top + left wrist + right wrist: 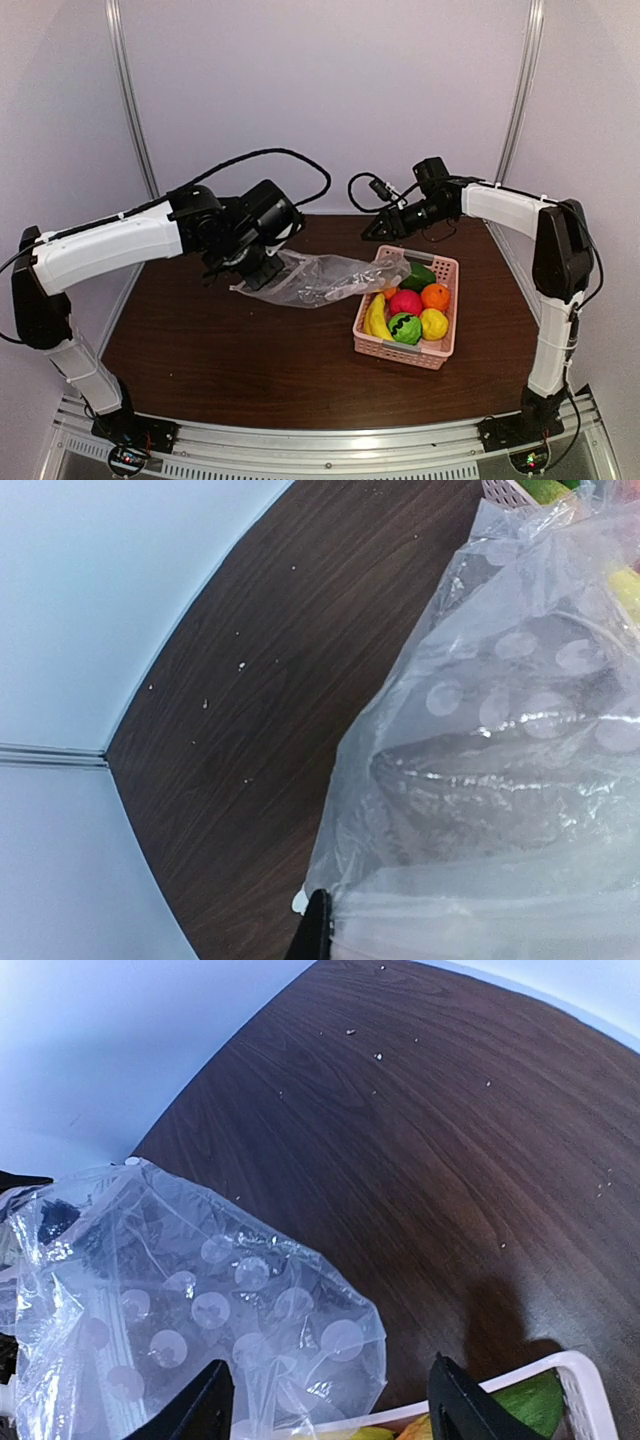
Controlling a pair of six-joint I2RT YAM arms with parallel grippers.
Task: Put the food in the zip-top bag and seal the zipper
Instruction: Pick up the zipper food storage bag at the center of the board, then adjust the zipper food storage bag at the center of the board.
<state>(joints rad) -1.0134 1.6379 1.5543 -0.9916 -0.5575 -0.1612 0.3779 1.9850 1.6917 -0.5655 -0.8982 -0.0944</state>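
We are gripping the zip-top bag (325, 278) with our left gripper (262, 272), which is clenching on the bag's left end over the middle of the table (220, 350), somewhat toward the far edge. In the left wrist view only one dark finger (318, 930) is showing, and it is pressing against the crinkled edge of the clear, dotted plastic. The bag is stretching rightward from that grip, and its other end is draping over the far-left corner of the pink basket (400, 352).

We are hovering our right gripper (385, 228) above the far edge of the table, just beyond the basket. Its jaws are standing wide apart and grasping nothing. From the right wrist camera, we are looking down between its two fingers (205, 1405) at the bag's rounded end and the basket's rim.

The food is all sitting inside the basket, which is resting toward the right edge of the table. The banana (378, 318) is lying along the basket's left wall. The red apple (405, 302) is sitting in the centre, with the orange (435, 296) and the lemon (433, 323) on the right side. The striped ball (404, 328) is sitting near the front wall, and the green pepper (418, 275) is lying at the far end beside the bag.
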